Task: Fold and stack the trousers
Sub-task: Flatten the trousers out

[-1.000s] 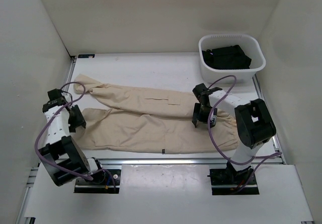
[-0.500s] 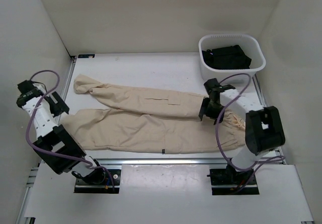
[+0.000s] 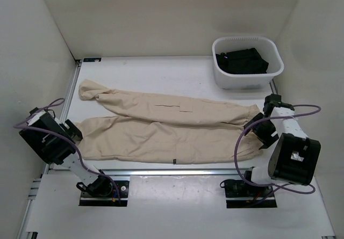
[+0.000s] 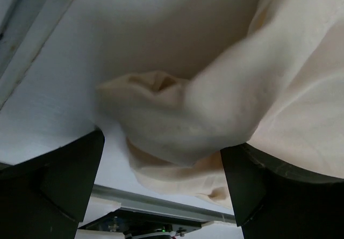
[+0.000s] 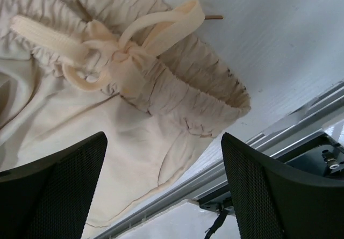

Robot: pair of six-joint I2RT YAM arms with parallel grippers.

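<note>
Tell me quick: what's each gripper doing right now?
Left gripper: open, gripping nothing; a leg end of the trousers lies under it.
Right gripper: open, gripping nothing; over the trousers' waist end.

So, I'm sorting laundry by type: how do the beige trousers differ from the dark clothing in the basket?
The trousers are light beige; the dark clothing is black. The trousers lie stretched out across the table, legs pointing left; the dark clothing sits bunched inside the white basket. The trousers span most of the table's width; the dark clothing is a compact heap. Both are soft cloth.
</note>
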